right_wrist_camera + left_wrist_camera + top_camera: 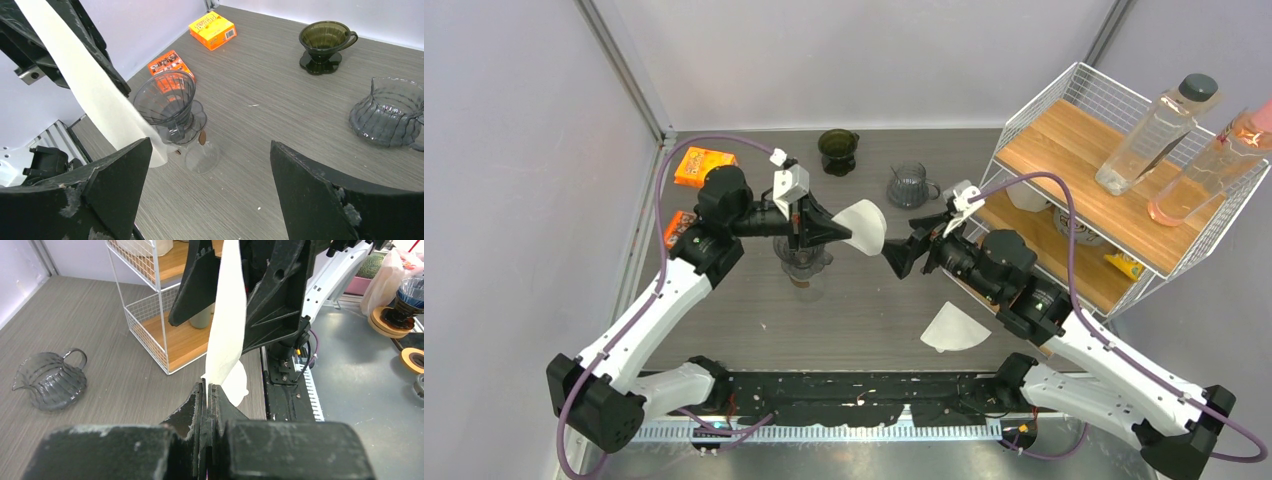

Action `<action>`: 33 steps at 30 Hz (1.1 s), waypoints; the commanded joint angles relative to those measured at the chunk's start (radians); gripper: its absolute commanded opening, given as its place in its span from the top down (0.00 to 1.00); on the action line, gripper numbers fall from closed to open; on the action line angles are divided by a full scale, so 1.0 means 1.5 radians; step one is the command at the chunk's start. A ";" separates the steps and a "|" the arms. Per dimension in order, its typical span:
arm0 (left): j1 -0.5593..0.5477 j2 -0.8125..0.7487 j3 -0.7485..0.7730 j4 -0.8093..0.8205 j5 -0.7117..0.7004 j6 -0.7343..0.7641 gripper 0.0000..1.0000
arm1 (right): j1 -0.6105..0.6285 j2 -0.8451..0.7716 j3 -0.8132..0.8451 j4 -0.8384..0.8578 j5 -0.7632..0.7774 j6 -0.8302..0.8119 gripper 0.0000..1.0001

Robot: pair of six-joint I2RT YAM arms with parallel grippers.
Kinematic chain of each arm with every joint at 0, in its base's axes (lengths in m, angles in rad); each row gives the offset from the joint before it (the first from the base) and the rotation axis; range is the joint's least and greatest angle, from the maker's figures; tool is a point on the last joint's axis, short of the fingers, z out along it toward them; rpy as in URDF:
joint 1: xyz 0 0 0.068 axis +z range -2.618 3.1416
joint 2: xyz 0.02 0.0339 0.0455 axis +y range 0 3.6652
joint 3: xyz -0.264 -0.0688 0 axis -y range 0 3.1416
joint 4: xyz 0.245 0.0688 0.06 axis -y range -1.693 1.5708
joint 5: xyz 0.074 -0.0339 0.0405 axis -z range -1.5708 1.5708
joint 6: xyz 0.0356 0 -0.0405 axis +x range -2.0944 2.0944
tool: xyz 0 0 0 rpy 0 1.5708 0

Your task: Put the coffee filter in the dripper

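My left gripper (832, 229) is shut on the edge of a white paper coffee filter (865, 226) and holds it upright in the air. The pinch shows in the left wrist view (207, 388), with the filter (227, 325) rising from the jaws. The clear glass dripper (802, 262) stands on the table just below the left gripper, and it shows empty in the right wrist view (167, 100). My right gripper (900, 252) is open and empty at the filter's far edge. In its own view (210, 145) the filter (90, 85) hangs by its left finger.
A second white filter (954, 328) lies flat on the table at the front right. A dark dripper (838, 150) and a glass server (909, 186) stand at the back. Two orange boxes (702, 165) lie at the left. A wire rack (1074, 190) with bottles stands at the right.
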State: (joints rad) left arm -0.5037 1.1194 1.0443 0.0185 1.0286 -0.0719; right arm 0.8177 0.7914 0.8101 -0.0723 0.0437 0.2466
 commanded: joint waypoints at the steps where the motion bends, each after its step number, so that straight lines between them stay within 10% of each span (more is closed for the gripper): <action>1: 0.002 -0.002 -0.001 0.030 -0.011 -0.016 1.00 | -0.001 -0.030 -0.014 0.070 0.014 0.013 0.04; 23: -0.004 0.007 -0.022 0.068 0.097 -0.032 1.00 | -0.001 0.050 0.019 0.197 -0.175 0.013 0.00; 33: -0.013 0.006 -0.017 0.048 0.093 -0.014 1.00 | -0.001 0.067 0.032 0.203 -0.197 0.012 0.24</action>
State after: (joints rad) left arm -0.5179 1.1328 1.0149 0.0769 1.1454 -0.1112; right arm 0.8169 0.8906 0.8093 0.1719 -0.2211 0.2653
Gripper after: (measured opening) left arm 0.037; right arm 0.795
